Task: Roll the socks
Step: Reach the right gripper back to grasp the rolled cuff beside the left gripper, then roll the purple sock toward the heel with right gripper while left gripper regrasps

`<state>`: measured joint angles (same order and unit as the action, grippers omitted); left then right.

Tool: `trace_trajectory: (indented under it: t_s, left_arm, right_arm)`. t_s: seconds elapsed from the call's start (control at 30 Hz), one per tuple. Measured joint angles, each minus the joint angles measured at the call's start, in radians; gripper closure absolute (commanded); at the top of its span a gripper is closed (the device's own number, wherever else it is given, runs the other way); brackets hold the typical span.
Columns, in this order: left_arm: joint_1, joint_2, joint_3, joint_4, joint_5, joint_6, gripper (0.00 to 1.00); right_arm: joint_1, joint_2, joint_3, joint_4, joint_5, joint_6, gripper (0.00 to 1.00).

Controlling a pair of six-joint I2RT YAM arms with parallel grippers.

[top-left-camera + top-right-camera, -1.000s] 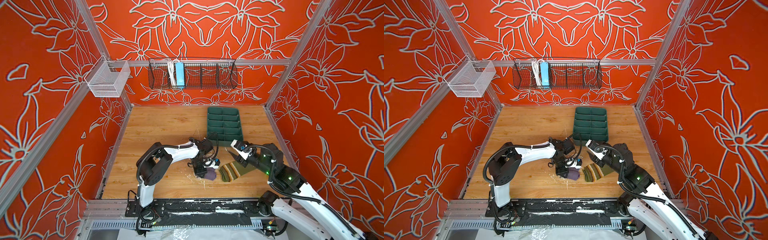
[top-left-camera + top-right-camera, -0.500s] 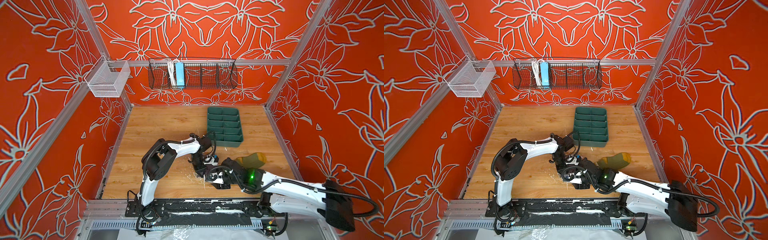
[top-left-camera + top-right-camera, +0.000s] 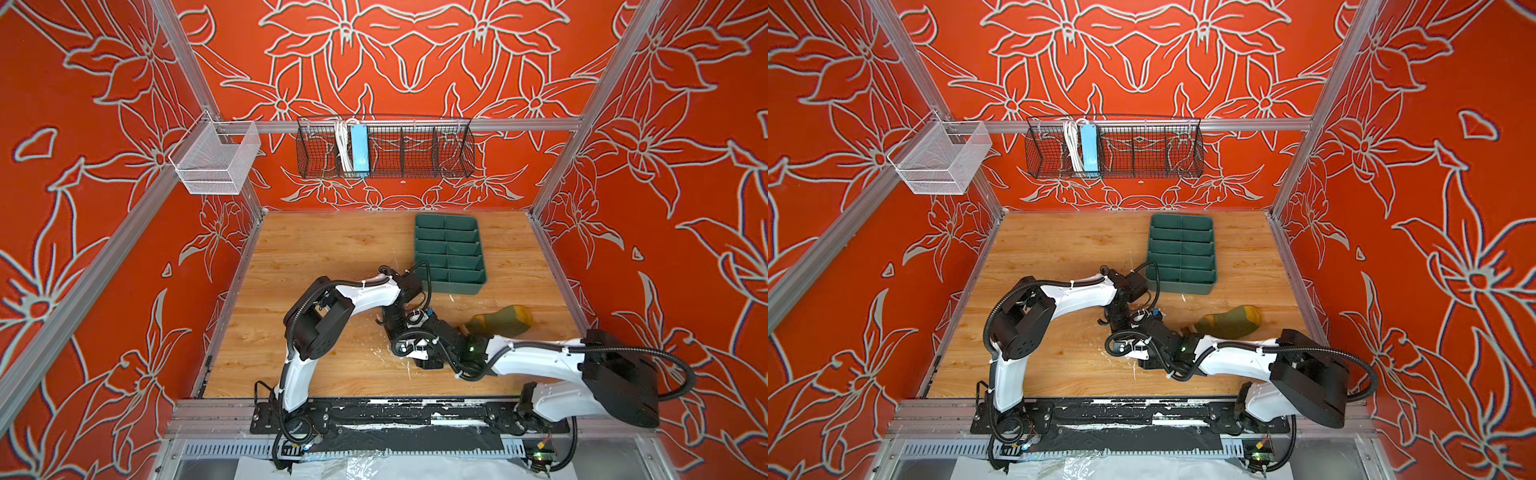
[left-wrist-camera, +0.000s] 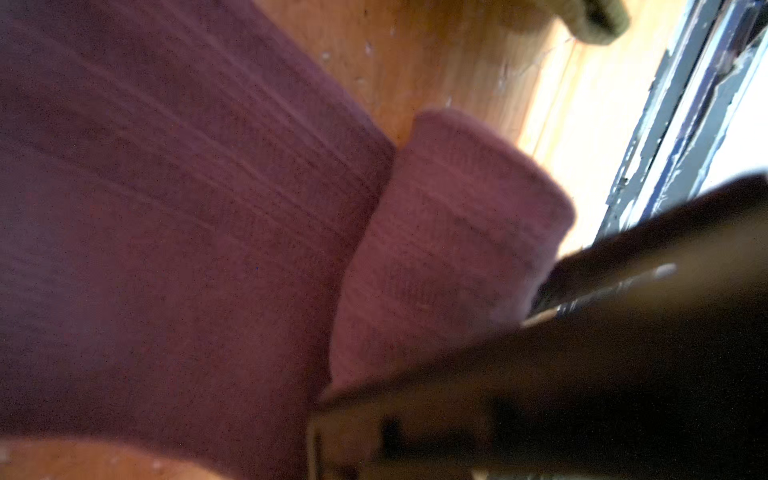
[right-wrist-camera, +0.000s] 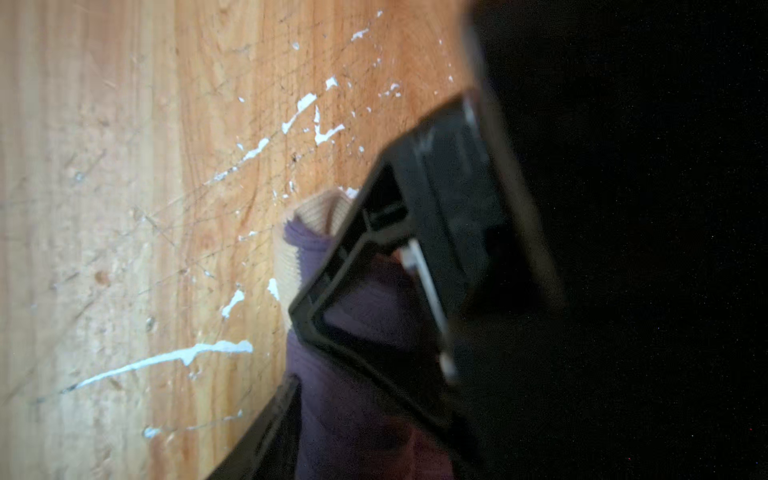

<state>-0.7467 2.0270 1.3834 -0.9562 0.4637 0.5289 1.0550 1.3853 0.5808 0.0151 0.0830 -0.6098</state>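
The purple sock [image 5: 365, 307] lies between the right gripper's [image 5: 291, 347] part-spread fingers, cream edge poking out; whether they squeeze it I cannot tell. The left gripper [image 3: 395, 334] is clamped on the same sock, whose rolled fabric fills the left wrist view. Both top views hide it under the grippers but show the olive sock [image 3: 503, 320] just behind the right gripper, and the green tray [image 3: 451, 286] beyond the left.

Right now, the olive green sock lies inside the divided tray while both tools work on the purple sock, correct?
No: the olive green sock lies on the wooden table, outside the divided tray, as both top views show; the purple sock part holds.
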Motion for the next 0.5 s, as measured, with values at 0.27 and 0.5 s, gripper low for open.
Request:
trace_trajectory:
  t_s: [0.27,0.5]
  left_arm:
    - [0.029,0.000,0.002,-0.014,-0.022,0.016,1.00]
    - [0.018,-0.040,-0.035,0.024,-0.048,0.000,0.74]
  right_arm:
    - [0.015,0.070,0.054,-0.029,0.043,-0.027,0.79]
    - [0.028,0.078,0.074,-0.065,0.060,-0.061,1.00]
